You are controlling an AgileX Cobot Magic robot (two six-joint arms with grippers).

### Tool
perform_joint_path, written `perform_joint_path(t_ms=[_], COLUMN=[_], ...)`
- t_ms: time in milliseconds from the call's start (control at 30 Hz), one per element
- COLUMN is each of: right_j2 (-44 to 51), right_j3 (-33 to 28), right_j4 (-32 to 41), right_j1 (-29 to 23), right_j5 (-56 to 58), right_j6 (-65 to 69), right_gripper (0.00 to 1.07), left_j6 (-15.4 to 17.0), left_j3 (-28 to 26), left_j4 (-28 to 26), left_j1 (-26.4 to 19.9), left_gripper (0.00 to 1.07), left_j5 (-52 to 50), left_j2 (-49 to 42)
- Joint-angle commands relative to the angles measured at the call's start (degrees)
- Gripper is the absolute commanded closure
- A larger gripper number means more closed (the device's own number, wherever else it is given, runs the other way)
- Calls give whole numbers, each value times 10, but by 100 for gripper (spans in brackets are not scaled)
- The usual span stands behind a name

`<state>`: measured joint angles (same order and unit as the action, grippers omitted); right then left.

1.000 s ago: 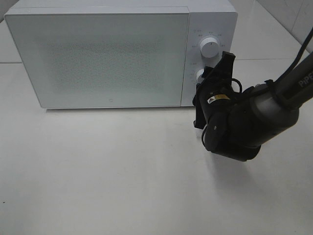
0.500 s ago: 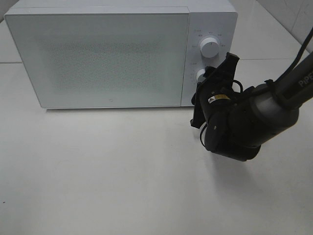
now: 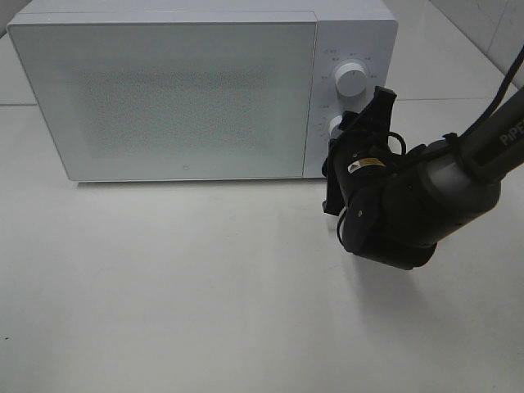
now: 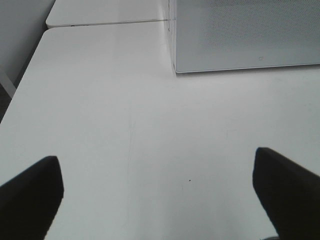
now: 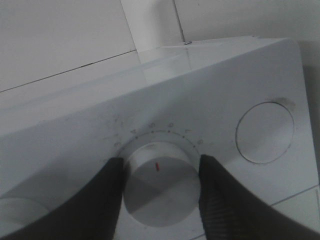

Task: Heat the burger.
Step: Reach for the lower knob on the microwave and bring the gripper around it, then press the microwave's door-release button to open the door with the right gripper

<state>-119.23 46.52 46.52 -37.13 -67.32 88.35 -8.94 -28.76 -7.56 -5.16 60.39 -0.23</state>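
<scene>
Jaws of the right arm (image 3: 409, 205) were closed part-way onto the lower dial (image 5: 157, 185) of the microwave (image 3: 352, 33). One dark finger (image 5: 107, 200) pressed each side of its rim, a grip that suits twisting rather than lifting. The dial's red mark (image 5: 157, 166) sat between the fingers, pointing at the ring of ticks above it, so the setting could be read while the wrist turned. The upper dial (image 3: 351, 79), just beyond on the same control panel, was left free.

To the left of the panel the frosted door (image 3: 164, 98) was shut flush with the casing. The burger showed in no view. It was most likely already inside behind that door, which would explain why the work had moved to the controls; that is a judgement, not something seen.

Left jaws hung wide apart, empty, with only the two fingertips (image 4: 30, 195) showing above bare counter (image 4: 150, 125). They were off the microwave's near left corner, parked clear of the door and of the right arm's reach.
</scene>
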Motion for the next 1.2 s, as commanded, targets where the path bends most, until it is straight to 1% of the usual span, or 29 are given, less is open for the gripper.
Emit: perform_joint_path(t_ms=[33,67,100,133,167,200,233,267,300,367,400,433,467,533,567,600,633,700,733,800,867,900,1000,1033,1067,1100,1133,1200], right_j2=[14,19,19,25,25,28,33,33,38,40,46,52,52,68,68,81,81,99,99,127,136,151,162,181,190,190,215,228], right_j3=[9,9,9,9,9,9,6,6,-1,-6,-22,-32,-32,-59,-59,-78,-78,-105,-105,-139,-146,-156,-160,-162,-162,-162,-162,-162], right_j4=[-16,-19,-19,-23,-23,-23,-23,-23,-29,-30,-35,-40,-40,-57,-57,-73,-73,-107,-107,-155,-168,-186,-190,-189,-190,-190,-191,-191], right_j1=[4,4,4,4,4,4,4,4,4,4,4,4,4,4,4,4,4,4,4,4,4,4,4,6,10,10,21,30], right_j5=[-56,-50,-50,-49,-49,-47,-32,-32,-13,-5,5,7,7,13,13,33,33,69,69,112,125,158,180,230,252,252,307,326], right_j6=[-35,-43,-43,-72,-72,-86,-117,-117,-130,-134,-137,-138,-138,-156,-156,-160,-160,-168,-168,-213,-230,-269,-295,-347,-380,-380,-443,-469], right_gripper=[67,64,64,57,57,54,49,49,43,41,38,36,36,35,35,35,35,35,35,35,35,35,35,36,36,36,36,36], left_j6=[2,2,2,2,2,2,2,2,2,1,2,1,1,1,1,1,1,1,1,1,1,1,1,1,1,1,1,1], left_j3=[2,2,2,2,2,2,2,2,2,2,2,2,2,2,2,2,2,2,2,2,2,2,2,2,2,2,2,2], left_j4=[-6,-6,-6,-6,-6,-6,-6,-6,-6,-6,-6,-6,-6,-6,-6,-6,-6,-6,-6,-6,-6,-6,-6,-6,-6,-6,-6,-6], left_j1=[-2,-2,-2,-2,-2,-2,-2,-2,-2,-2,-2,-2,-2,-2,-2,-2,-2,-2,-2,-2,-2,-2,-2,-2,-2,-2,-2,-2], left_gripper=[9,9,9,9,9,9,9,9,9,9,9,9,9,9,9,9,9,9,9,9,9,9,9,9,9,9,9,9], left_j5=[-7,-7,-7,-7,-7,-7,-7,-7,-7,-7,-7,-7,-7,-7,-7,-7,-7,-7,-7,-7,-7,-7,-7,-7,-7,-7,-7,-7], left_j2=[-13,-13,-13,-13,-13,-13,-13,-13,-13,-13,-13,-13,-13,-13,-13,-13,-13,-13,-13,-13,-13,-13,-13,-13,-13,-13,-13,-13])
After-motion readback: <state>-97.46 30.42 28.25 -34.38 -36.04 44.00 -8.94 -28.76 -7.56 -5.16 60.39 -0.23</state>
